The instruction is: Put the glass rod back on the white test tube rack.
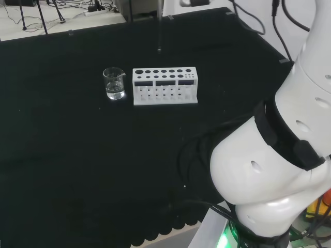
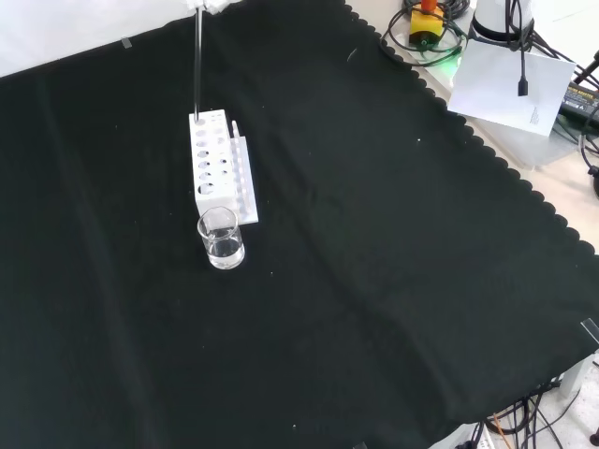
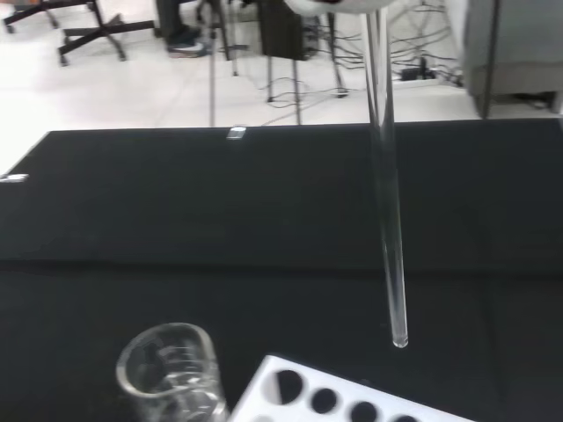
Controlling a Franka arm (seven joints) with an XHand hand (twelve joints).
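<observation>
Front view: hand at top edge, grip state cannot tell; rod hangs upright below it, tip just over far end of rack. Wrist view: rod tip hovers clear of rack holes, beaker beside.

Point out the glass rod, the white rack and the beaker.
glass rod point(image 3: 388, 220): wrist view, mid shaft.
white test tube rack point(image 1: 164, 96): head view, front wall.
beaker point(image 2: 222, 240): front view, side wall.

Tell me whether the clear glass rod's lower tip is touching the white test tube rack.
Apart. In the wrist view, the clear glass rod's tip hangs above the white test tube rack, with black cloth visible between them.
</observation>
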